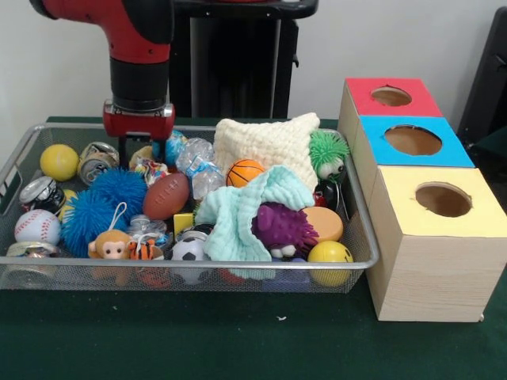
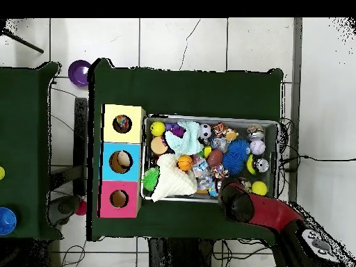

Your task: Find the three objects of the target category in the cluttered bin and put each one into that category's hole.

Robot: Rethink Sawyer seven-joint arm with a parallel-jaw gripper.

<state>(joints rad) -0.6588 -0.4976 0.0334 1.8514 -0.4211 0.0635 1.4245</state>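
Observation:
The bin [image 1: 55,127] is a wide wire-mesh basket packed with toys, balls, cans and cloths; it also shows in the overhead view [image 2: 208,119]. My gripper [image 1: 140,152] hangs low over the bin's far left part, just above a colourful wrapper. Its tips are lost in the clutter. Right of the bin stand three wooden boxes with a round hole in each top: red [image 1: 412,101], blue [image 1: 444,150] and yellow [image 1: 483,207]. From overhead, something colourful shows inside the yellow box's hole [image 2: 122,124].
In the bin lie a yellow ball [image 1: 59,161], baseball [image 1: 37,226], blue spiky balls [image 1: 119,190], brown football [image 1: 166,195], small basketball [image 1: 245,172], cream knit cloth [image 1: 257,142], mint cloth [image 1: 245,218], purple fuzzy toy [image 1: 283,227] and soccer ball [image 1: 188,250]. The arm [image 2: 254,206] reaches in over the rim.

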